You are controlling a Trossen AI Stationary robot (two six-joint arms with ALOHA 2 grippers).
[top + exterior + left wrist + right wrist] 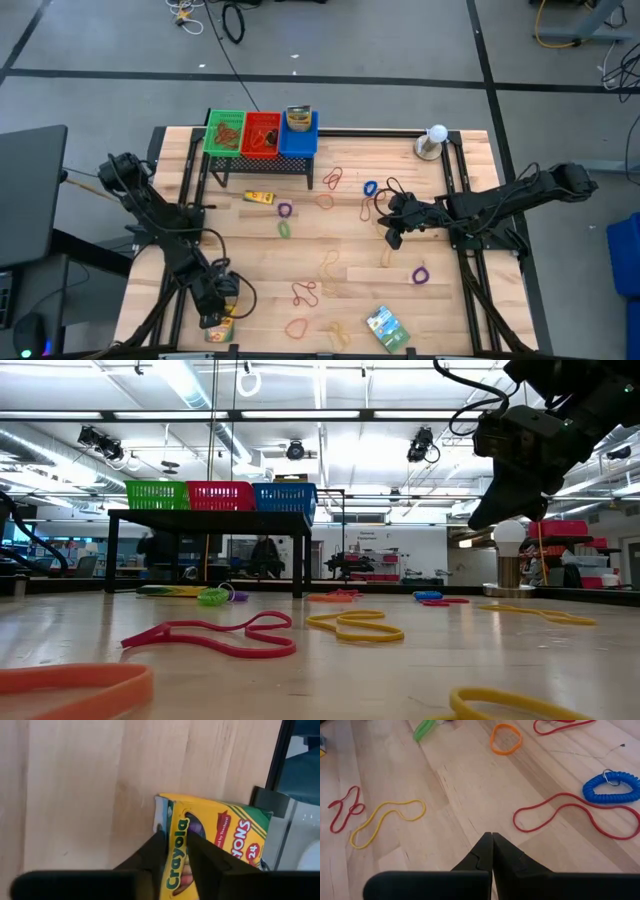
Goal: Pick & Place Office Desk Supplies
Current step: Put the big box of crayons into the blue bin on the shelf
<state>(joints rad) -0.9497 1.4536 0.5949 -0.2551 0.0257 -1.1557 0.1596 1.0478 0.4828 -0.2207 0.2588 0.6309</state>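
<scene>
"Crayola" crayon box (left hand)

Grey concrete floor with dark seam lines around light butcher-block wooden table. Loose black cables on floor beyond table. Black panel, possibly monitor, at table's left side. White ceiling with long fluorescent strip lights; black ceiling-hung fixtures. Cluttered workshop benches far back, indistinct.
</scene>
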